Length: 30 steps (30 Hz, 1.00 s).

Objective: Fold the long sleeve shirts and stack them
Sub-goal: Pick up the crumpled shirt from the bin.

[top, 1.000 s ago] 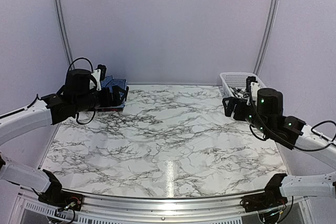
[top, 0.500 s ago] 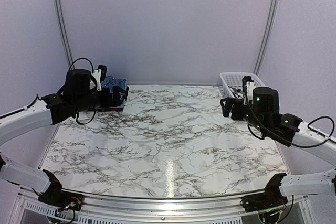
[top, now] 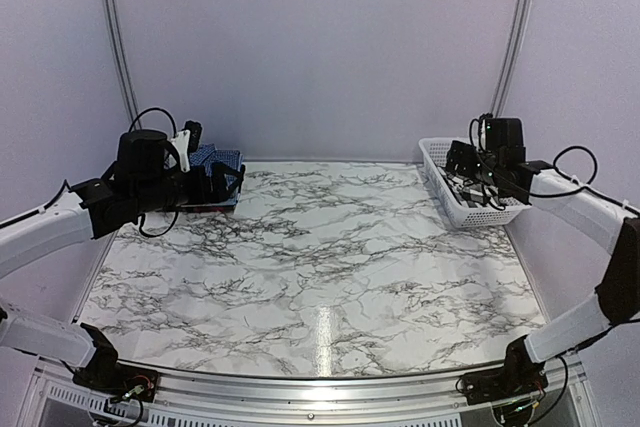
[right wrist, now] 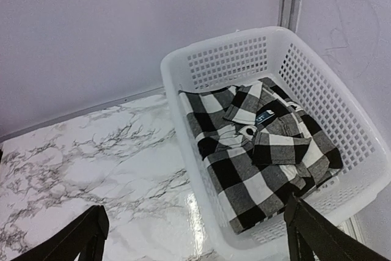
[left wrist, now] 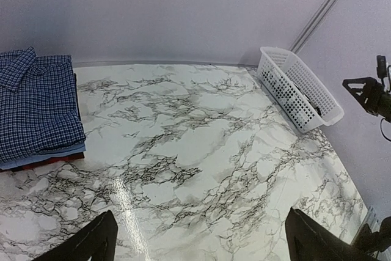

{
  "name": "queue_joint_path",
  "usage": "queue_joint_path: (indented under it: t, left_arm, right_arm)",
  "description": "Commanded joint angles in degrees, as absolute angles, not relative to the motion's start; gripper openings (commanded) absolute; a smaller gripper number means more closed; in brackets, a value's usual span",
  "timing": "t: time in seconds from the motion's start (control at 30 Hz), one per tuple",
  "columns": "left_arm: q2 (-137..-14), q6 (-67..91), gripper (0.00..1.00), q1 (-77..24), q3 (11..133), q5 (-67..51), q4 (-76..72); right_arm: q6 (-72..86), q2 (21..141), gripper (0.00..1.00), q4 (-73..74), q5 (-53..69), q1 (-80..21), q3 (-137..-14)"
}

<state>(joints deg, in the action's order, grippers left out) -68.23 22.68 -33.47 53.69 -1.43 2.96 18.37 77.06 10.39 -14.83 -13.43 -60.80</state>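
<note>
Right pincer (top: 462, 161) has swung from over the bench (top: 320, 257) to a position above the white basket (right wrist: 227, 54) at the far right. Its jaws stand wide apart, holding nothing. The black-and-white checked shirt (right wrist: 263, 157) lies crumpled inside the basket, untouched. Left pincer (top: 228, 185), likewise apart and empty, remains beside the folded blue shirts (left wrist: 36, 108) stacked at the far left. Assessment: retrieval of the checked shirt is apparently starting; clearance above the cloth is unclear.
</note>
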Motion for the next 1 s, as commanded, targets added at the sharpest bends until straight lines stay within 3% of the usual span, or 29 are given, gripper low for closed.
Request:
queue_joint_path:
  t: [0.0, 0.53, 0.97]
  left_arm:
    - [-66.17, 22.07, 0.99, -33.13, 54.41, -4.28, 4.09]
    - [-66.89, 21.57, 0.99, -32.96, 55.71, -7.29, 4.09]
    - [-68.20, 22.42, 0.99, -32.87, 56.02, -7.17, 4.22]
  right_arm:
    - [17.94, 85.14, 0.96, 11.62, -10.53, -6.93, -67.66]
    - [22.49, 117.46, 0.88, 19.83, -10.20, 1.95, -93.05]
    - [24.08, 130.69, 0.85, 25.64, -10.39, 5.60, -103.44]
